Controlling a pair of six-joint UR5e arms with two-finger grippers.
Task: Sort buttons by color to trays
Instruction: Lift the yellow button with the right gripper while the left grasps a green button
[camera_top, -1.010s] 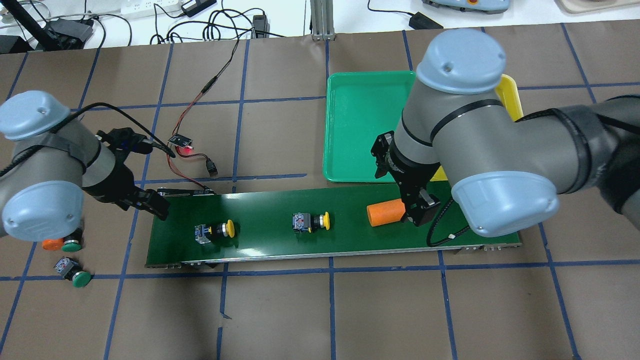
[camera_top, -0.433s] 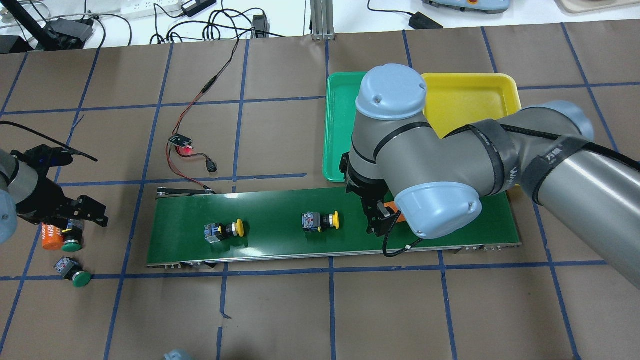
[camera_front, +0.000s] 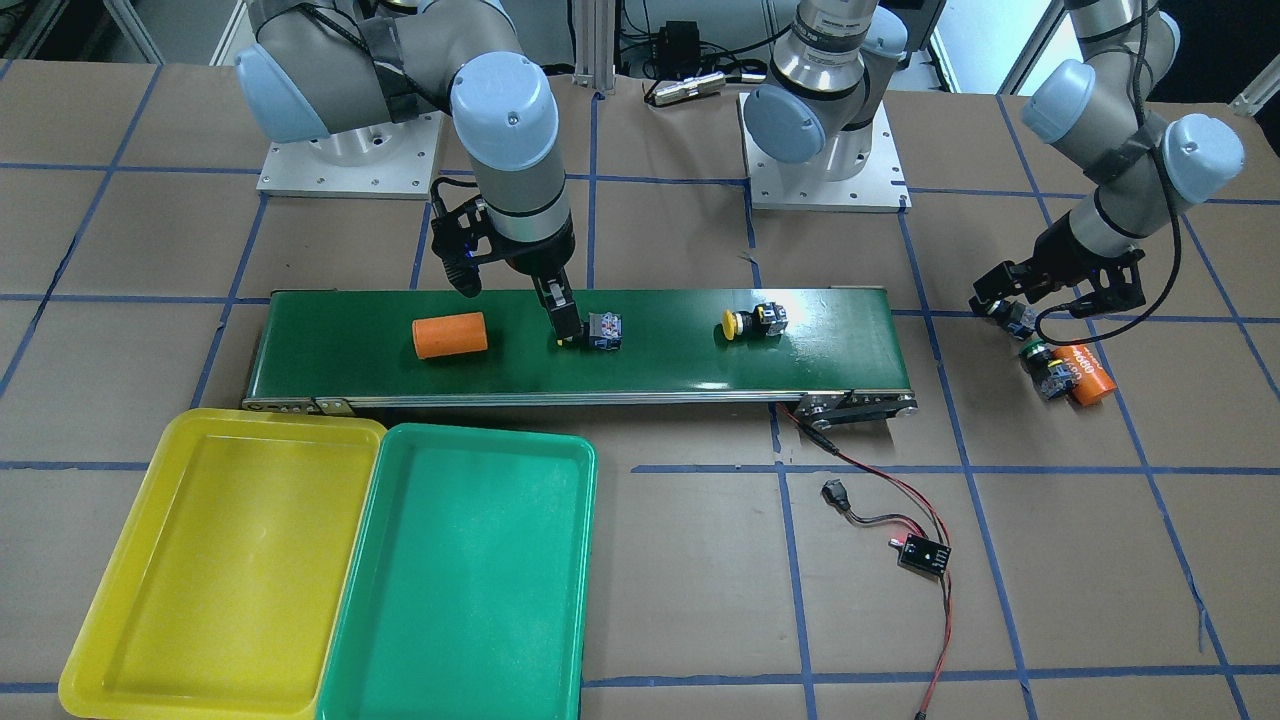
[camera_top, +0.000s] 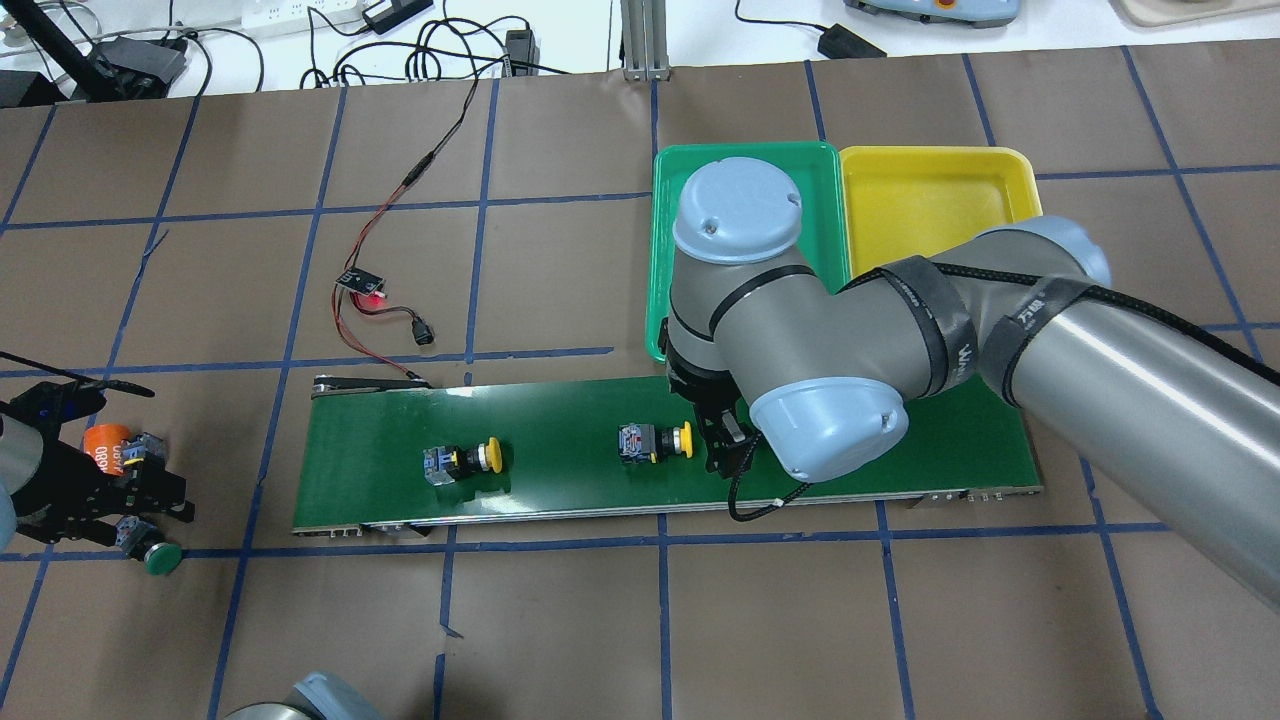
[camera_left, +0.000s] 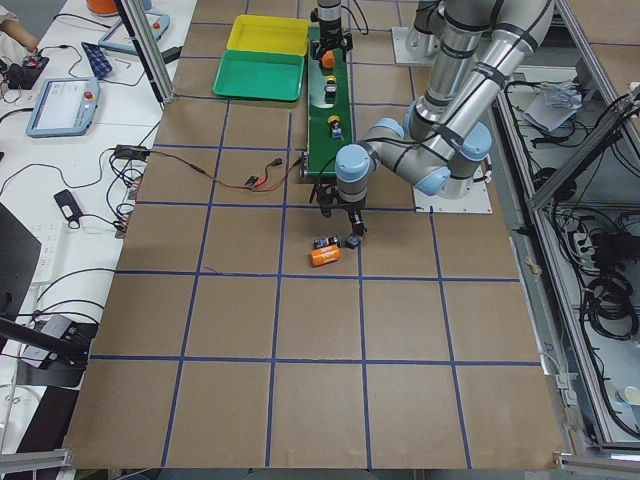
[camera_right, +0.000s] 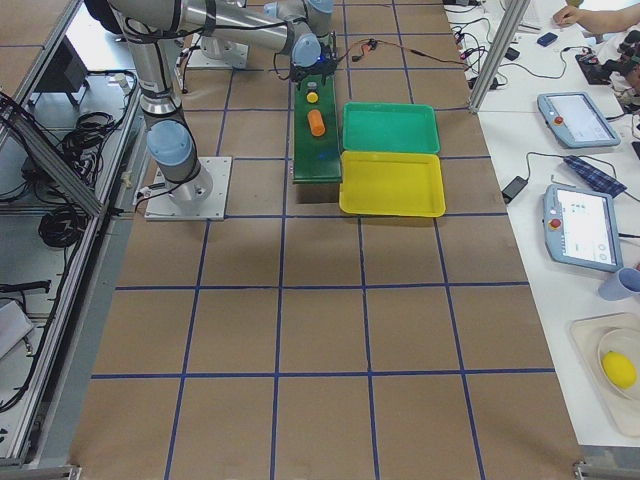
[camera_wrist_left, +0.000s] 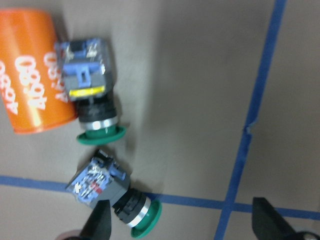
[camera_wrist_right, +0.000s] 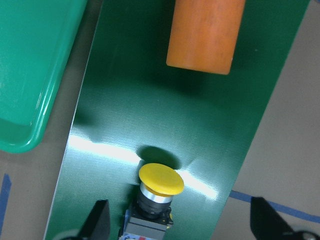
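Observation:
Two yellow-capped buttons lie on the belt, one beside my right gripper and one further left. The right gripper is open, and the nearer yellow button sits below its fingertips, closer to the left one. Two green-capped buttons lie on the table off the belt's end. My left gripper hovers open just above them, holding nothing. The yellow tray and the green tray stand side by side, both holding nothing.
An orange cylinder lies on the dark-green conveyor belt, past the right gripper. A second orange cylinder touches one green button. A small circuit board with red wires lies near the belt's end.
The right arm swept left along the belt, from the orange cylinder to the yellow button. The left arm drew back over the green buttons. Both yellow buttons drifted right on the belt.

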